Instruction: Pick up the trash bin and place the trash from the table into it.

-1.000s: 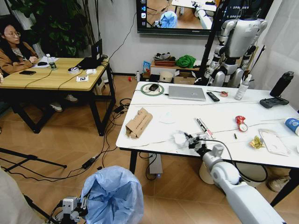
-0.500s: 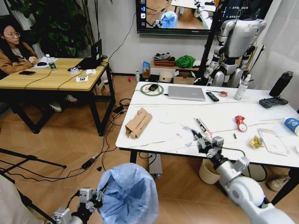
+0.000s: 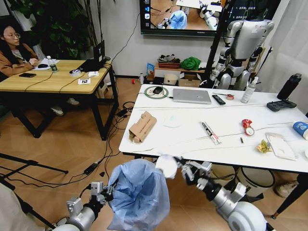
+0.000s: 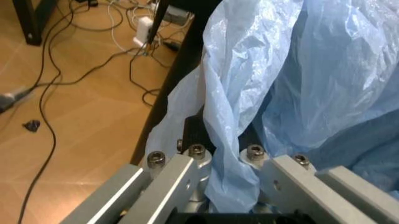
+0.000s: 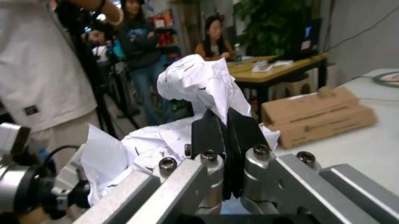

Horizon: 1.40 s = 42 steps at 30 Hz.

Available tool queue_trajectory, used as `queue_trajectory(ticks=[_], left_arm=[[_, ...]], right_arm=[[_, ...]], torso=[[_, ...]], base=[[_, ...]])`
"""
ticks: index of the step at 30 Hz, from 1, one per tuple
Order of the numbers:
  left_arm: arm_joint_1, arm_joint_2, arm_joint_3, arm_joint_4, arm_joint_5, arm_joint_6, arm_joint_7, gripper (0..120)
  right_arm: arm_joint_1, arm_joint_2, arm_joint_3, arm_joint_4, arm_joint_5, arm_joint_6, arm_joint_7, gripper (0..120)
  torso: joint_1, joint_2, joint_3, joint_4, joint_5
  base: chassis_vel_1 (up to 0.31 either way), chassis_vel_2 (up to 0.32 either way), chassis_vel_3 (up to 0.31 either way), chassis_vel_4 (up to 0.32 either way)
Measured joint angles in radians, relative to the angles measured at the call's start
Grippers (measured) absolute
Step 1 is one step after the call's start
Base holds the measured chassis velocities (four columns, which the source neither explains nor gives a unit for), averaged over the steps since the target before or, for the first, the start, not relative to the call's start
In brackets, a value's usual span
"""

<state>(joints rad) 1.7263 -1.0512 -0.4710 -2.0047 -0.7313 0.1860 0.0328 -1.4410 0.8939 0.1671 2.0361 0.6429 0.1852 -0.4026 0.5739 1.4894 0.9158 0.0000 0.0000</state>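
The small trash bin lined with a crinkly translucent light-blue plastic bag (image 3: 139, 195) is held off the floor in front of the near edge of the large white marble-look table with thin dark veins and black slim legs (image 3: 192, 134), below the tabletop level. The left gripper (image 3: 105, 191) grips it from the robot's left side; in the left wrist view the fingers (image 4: 198, 135) are pressed together on a fold of the blue bag at the bin's rim.

The right gripper (image 3: 180, 168) is off the table, just beside the bin's upper right edge. Its black pads are squeezed tight on a crumpled white tissue (image 3: 167, 165) — the right wrist view shows the wad (image 5: 199, 88) bulging out above and to the side of the closed pads (image 5: 243, 135). The tissue sits at the mouth of the bag, touching or nearly touching the plastic; contact cannot be confirmed.

Items on the tabletop:
- torn brown cardboard box (image 3: 142, 126), near the left end
- flat white disc (image 3: 172, 121), beside the box
- crushed red can (image 3: 247, 127)
- crumpled yellow wrapper (image 3: 263, 147) with a clear plastic package (image 3: 282, 146) just beside it
- blue paper cup (image 3: 301, 129) at the far right edge
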Motion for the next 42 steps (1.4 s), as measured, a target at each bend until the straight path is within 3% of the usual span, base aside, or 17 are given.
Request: queue_trajectory(ticks=[9,15,20,30,34,38,40,42], left_arm=[[0.031,-0.024,-0.028,-0.006,0.010,0.001,0.003,0],[0.048,-0.041,-0.055,-0.005,0.013,0.001,0.007,0],[0.032,-0.050,-0.052,0.002,0.012,0.001,0.015,0],[-0.007,-0.044,-0.040,0.018,-0.001,0.000,0.027,0],[-0.011,-0.041,-0.034,0.017,-0.011,0.000,0.027,0],[-0.011,-0.042,-0.029,0.011,-0.012,0.002,0.025,0],[-0.005,-0.043,-0.027,0.004,-0.013,0.002,0.023,0],[-0.004,-0.043,-0.027,0.003,-0.013,0.003,0.023,0]], right_arm=[[0.099,-0.047,-0.163,-0.035,-0.006,-0.002,-0.003,0],[0.299,-0.050,-0.341,-0.104,0.013,0.020,-0.038,0],[0.385,-0.036,-0.418,-0.147,0.031,0.020,-0.040,0],[0.410,-0.012,-0.469,-0.193,0.006,0.021,-0.056,0],[0.407,-0.001,-0.466,-0.208,-0.017,0.018,-0.050,17],[0.405,0.000,-0.461,-0.214,-0.031,0.016,-0.046,26],[0.400,-0.004,-0.451,-0.215,-0.040,0.014,-0.045,38],[0.397,-0.006,-0.445,-0.215,-0.041,0.014,-0.044,41]], torso=[[0.000,0.000,0.000,-0.0001,-0.0001],[0.000,0.000,0.000,0.0002,-0.0001],[0.000,0.000,0.000,-0.0001,-0.0001],[0.000,0.000,0.000,-0.0003,-0.0001],[0.000,0.000,0.000,-0.0002,-0.0001],[0.000,0.000,0.000,-0.0002,-0.0001],[0.000,0.000,0.000,-0.0002,0.0000],[0.000,0.000,0.000,-0.0002,-0.0001]], base=[[0.000,0.000,0.000,0.000],[0.000,0.000,0.000,0.000],[0.000,0.000,0.000,0.000],[0.000,0.000,0.000,0.000],[0.000,0.000,0.000,0.000],[0.000,0.000,0.000,0.000],[0.000,0.000,0.000,0.000],[0.000,0.000,0.000,0.000]])
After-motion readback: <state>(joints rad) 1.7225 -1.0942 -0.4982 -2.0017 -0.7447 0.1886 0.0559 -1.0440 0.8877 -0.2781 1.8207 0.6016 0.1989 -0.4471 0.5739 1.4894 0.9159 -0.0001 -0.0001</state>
